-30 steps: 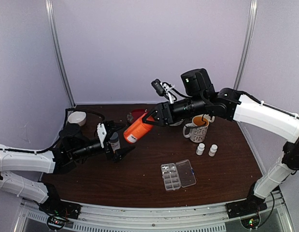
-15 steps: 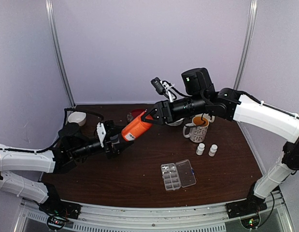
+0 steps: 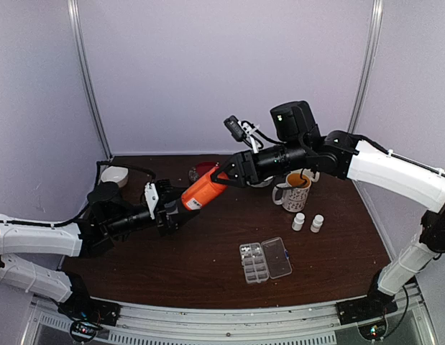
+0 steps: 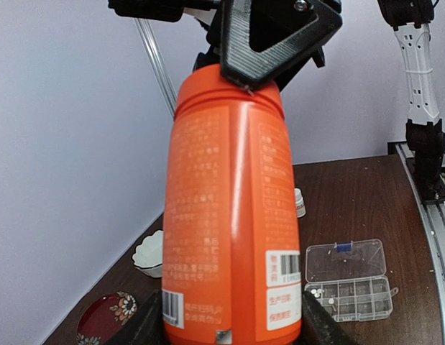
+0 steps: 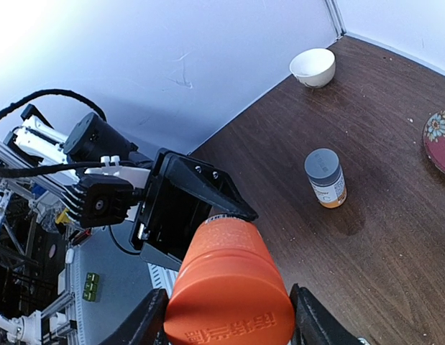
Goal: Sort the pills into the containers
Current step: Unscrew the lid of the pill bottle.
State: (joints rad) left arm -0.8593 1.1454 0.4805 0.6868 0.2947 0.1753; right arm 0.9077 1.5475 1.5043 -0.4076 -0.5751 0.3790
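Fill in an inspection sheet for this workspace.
Surface: dark brown table.
Job's things: pill box open; a few pills in one compartment.
Clutter: mug, white bottles, bowl, plate, grey-capped bottle upright.
Grippers: left gripper and right gripper each shut on one end of the orange bottle, held in the air.
Cables: black cable loops by the left arm.
Surroundings: pale walls, metal rail at the near edge.
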